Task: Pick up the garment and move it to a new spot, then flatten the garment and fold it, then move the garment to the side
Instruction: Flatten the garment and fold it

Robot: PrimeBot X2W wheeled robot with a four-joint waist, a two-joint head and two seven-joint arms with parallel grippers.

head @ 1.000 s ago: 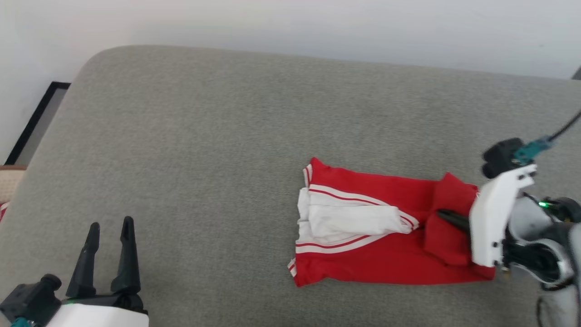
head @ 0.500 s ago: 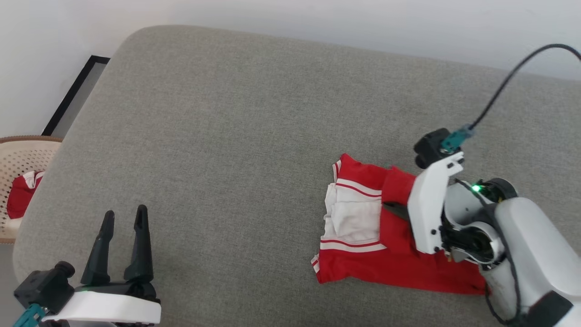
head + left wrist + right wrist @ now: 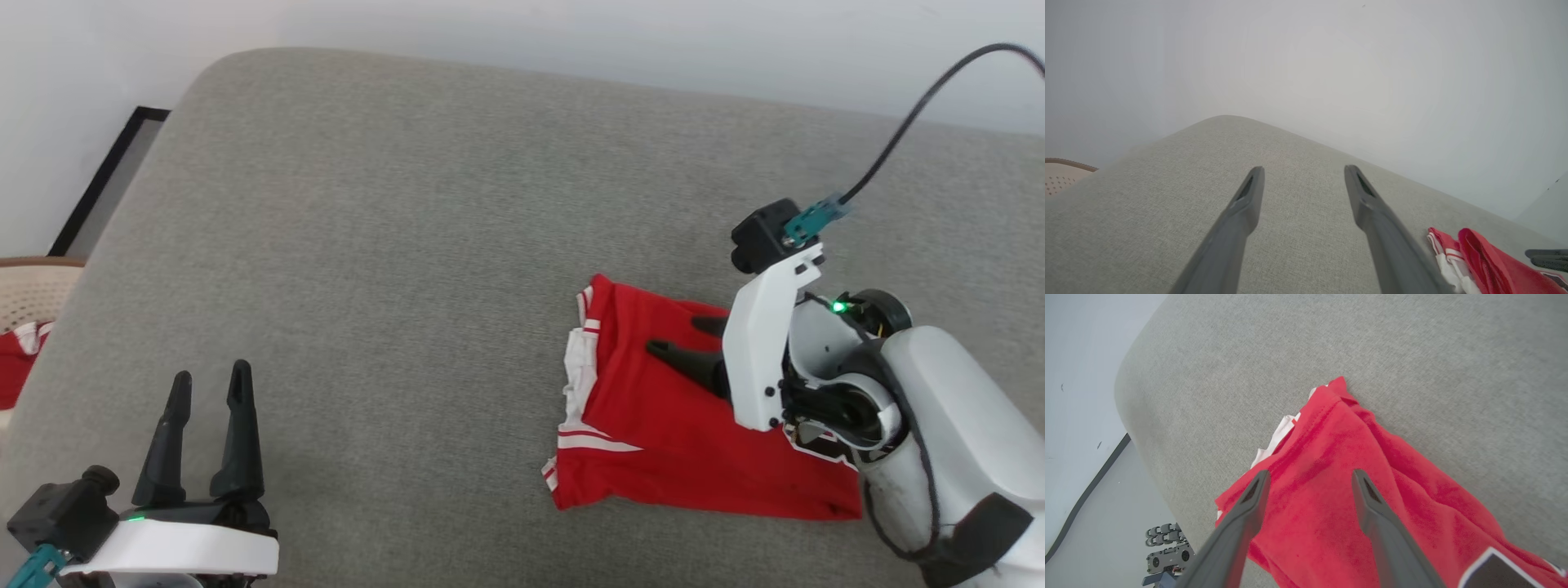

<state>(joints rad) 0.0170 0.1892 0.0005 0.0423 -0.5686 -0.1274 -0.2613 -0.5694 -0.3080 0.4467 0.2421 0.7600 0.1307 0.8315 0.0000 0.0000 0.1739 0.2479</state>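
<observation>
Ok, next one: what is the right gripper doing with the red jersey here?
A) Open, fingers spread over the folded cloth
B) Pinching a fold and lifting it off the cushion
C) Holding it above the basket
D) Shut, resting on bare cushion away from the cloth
A: the right gripper has its two fingers spread apart and grips nothing, poised over the garment, which lies folded on the grey cushion.

Grey woven cushion, rounded corners; folded red garment lies flat on its right part.
</observation>
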